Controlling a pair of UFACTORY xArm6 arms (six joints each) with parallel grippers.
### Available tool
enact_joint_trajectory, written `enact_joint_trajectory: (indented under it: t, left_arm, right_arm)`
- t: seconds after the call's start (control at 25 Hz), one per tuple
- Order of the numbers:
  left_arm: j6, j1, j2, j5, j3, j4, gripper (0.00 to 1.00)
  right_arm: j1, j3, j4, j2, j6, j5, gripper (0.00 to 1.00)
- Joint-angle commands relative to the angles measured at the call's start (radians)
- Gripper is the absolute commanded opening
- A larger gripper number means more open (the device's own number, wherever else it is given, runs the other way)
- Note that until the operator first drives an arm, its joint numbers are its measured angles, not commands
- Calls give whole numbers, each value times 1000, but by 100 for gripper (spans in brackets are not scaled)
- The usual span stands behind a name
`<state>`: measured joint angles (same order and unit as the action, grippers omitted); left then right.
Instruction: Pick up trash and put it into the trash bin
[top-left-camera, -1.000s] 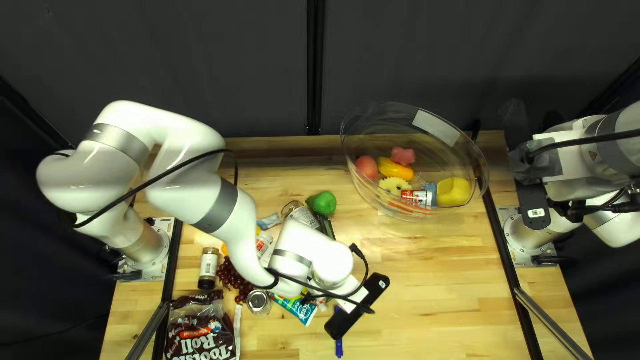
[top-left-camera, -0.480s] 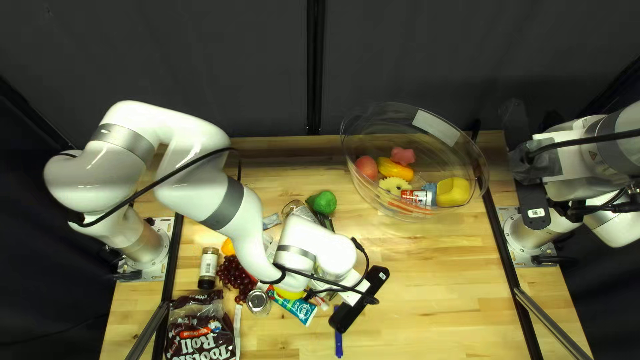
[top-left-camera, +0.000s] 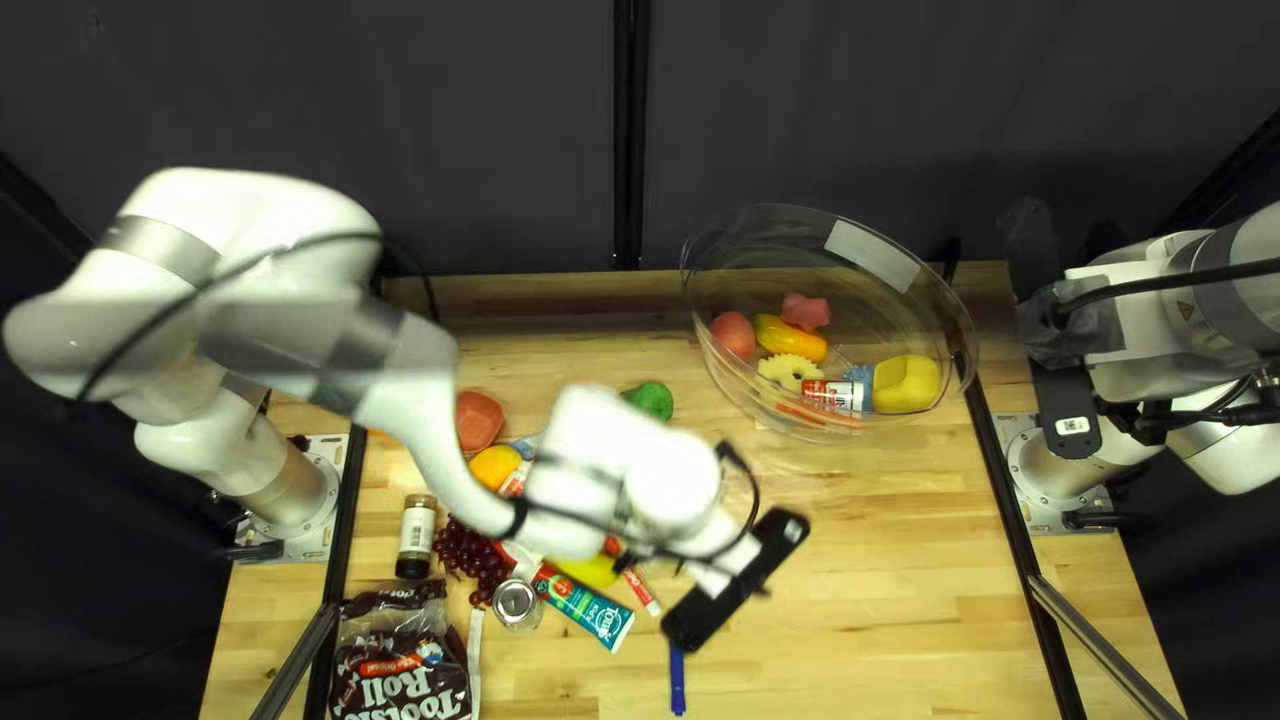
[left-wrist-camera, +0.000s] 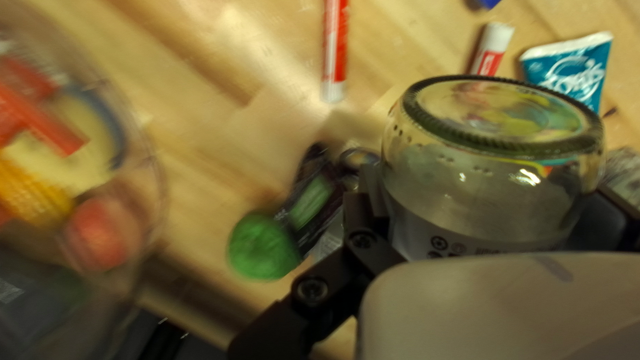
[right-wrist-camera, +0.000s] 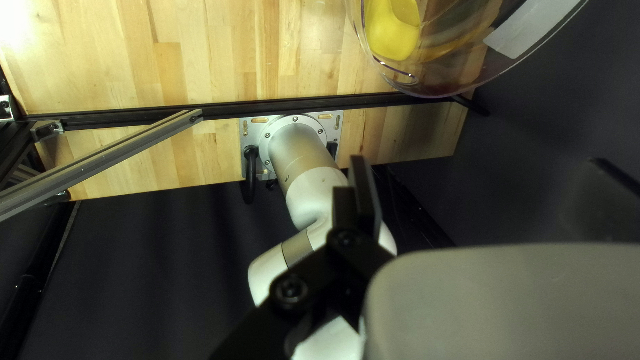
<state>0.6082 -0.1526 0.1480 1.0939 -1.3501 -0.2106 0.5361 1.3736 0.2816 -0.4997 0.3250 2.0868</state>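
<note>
Lots of shine on my feed
I'm seeing a glossy glass jar (left-wrist-camera: pixel 493 193), smooth wooden table (top-left-camera: pixel 880 574), shiny clear plastic bowl (top-left-camera: pixel 747 260), dull metal base plate (right-wrist-camera: pixel 249 133), matt cloth curtain (top-left-camera: pixel 400 107).

Dark curtain (top-left-camera: pixel 440 107) behind wooden tabletop (top-left-camera: pixel 880 574); 2 black rails (top-left-camera: pixel 1020 534), 1 near each side; 2 gray metal bars (top-left-camera: pixel 1107 648) slant outward from them.
</note>
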Motion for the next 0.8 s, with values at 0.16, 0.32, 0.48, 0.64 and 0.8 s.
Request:
enact_joint_trajectory:
  t: [0.16,0.32,0.48,0.64,0.8]
  left_arm:
    - [73,184,76,-30,-238,-35,0]
    - [64,277,164,-84,-365,33,0]
    - [7,343,232,-175,-404,114,0]
    - [-73,376,325,-246,-456,167,0]
    - [-108,371,421,-244,-531,180,0]
  right_arm:
    - [0,0,0,0,0,0,100]
    - [0,0,0,0,0,0,100]
    - [0,0,0,0,0,0,100]
    - [0,0,0,0,0,0,100]
    - [0,0,0,0,0,0,100]
